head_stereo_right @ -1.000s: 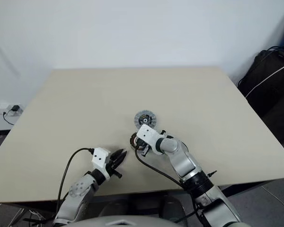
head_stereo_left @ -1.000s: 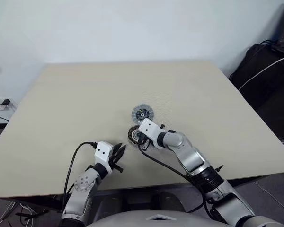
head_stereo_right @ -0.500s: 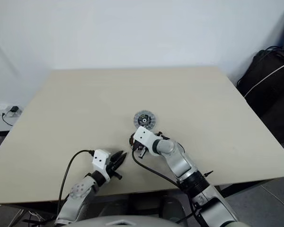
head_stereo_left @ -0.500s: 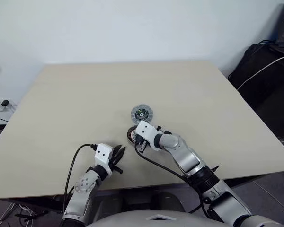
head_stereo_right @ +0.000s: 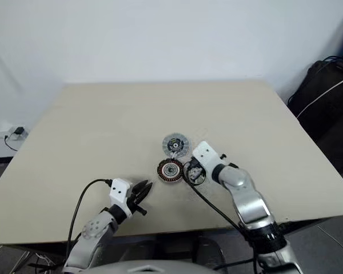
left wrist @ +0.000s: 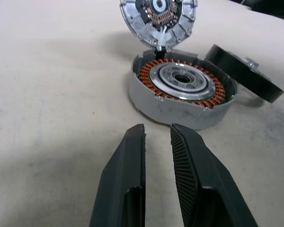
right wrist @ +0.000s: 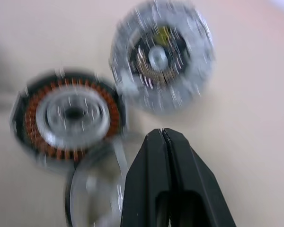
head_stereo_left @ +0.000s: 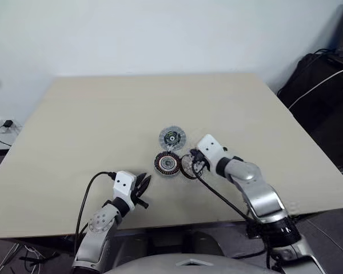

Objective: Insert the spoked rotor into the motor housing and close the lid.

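Copper-coloured windings are showing in the dark round motor housing [head_stereo_left: 167, 164], which is lying open on the beige table [head_stereo_left: 74, 131], with the ribbed silver-grey lid [head_stereo_left: 172, 137] lying just beyond it. We are holding our right gripper [head_stereo_left: 194, 165] just beside the housing on its right side, with the thin silver spoked rotor [head_stereo_left: 188, 165] leaning on the housing below its fingertips. From the wrist camera those fingers [right wrist: 154, 179] are looking pressed together, with the rotor's rim [right wrist: 92, 191] blurred alongside them; we are not actually pinching it. Our left gripper [left wrist: 157, 137] is waiting near the housing [left wrist: 182, 92] with its fingers slightly parted and grasping nothing.

To do this step well, we judge that we should be carrying the rotor level over the pale centre, lining its hub up with the central bore, then lowering it straight. Tilting would probably jam the rim against the windings. Bracing the housing with the left gripper should be stopping it sliding.
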`<state>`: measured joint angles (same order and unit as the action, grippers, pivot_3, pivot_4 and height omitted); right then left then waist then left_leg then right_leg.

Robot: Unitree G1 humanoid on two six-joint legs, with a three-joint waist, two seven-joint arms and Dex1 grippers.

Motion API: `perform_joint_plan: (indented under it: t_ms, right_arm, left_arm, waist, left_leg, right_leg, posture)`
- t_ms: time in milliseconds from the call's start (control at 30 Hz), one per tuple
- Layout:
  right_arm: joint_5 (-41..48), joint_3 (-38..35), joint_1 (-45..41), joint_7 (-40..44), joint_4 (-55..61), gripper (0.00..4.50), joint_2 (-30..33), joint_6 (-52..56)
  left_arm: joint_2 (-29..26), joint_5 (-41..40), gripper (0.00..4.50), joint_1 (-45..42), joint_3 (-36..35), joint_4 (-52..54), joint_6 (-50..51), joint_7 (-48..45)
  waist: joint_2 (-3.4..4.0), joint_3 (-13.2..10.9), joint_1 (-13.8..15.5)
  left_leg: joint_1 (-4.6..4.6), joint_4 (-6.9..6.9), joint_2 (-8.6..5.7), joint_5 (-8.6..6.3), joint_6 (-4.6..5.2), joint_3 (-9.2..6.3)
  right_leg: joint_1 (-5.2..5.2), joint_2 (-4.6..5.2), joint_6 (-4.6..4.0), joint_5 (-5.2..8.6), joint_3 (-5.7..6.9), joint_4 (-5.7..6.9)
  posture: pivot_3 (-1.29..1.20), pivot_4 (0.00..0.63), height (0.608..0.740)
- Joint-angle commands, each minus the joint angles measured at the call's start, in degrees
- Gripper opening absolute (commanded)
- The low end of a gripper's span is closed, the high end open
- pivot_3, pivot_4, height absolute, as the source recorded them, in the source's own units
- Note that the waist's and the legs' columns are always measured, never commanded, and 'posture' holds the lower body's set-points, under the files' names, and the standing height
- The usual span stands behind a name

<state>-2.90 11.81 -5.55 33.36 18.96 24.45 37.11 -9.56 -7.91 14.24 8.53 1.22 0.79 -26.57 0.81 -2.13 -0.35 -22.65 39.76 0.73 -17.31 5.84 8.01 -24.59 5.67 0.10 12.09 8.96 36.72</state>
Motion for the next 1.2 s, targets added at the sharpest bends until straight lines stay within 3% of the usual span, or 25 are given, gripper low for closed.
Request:
perform_joint_plan:
  t_ms: [33, 167, 1200]
  right_arm:
    - [2.57, -1.75, 3.12, 2.1, 6.3, 0.96, 2.72, 2.34]
    - [1.99, -0.91, 4.57, 1.75, 8.01, 2.26, 5.34, 4.28]
    - [-0.67, 7.13, -7.67, 8.85, -13.0, 2.26, 9.81, -5.68]
  left_arm:
    - [-0.5, -0.67, 0.91, -1.11, 0.21, 1.71, -0.37, -1.11]
    - [-0.38, -0.46, 0.91, -1.5, 0.54, 1.36, -0.24, -1.59]
    - [0.35, -0.66, 0.91, -0.51, 0.06, 1.62, -1.04, 0.1]
  waist:
    - [0.0, -0.01, 0.03]
    - [0.02, -0.02, -0.17]
    - [-0.06, -0.07, 0.64]
  left_leg:
    - [0.0, 0.0, 0.0, -0.01, 0.02, 0.0]
    - [0.03, 0.01, 0.01, -0.02, 0.04, 0.0]
    - [-0.01, 0.02, 0.0, 0.0, 0.02, 0.01]
  right_leg:
    - [-0.01, 0.0, 0.0, 0.0, 0.0, -0.01]
    - [0.0, 0.0, 0.01, 0.0, -0.01, 0.0]
    - [0.02, 0.01, 0.02, -0.01, 0.01, -0.1]
  posture:
    - [0.0, 0.0, 0.74]
    - [0.0, 0.0, 0.74]
    - [0.0, 0.0, 0.74]
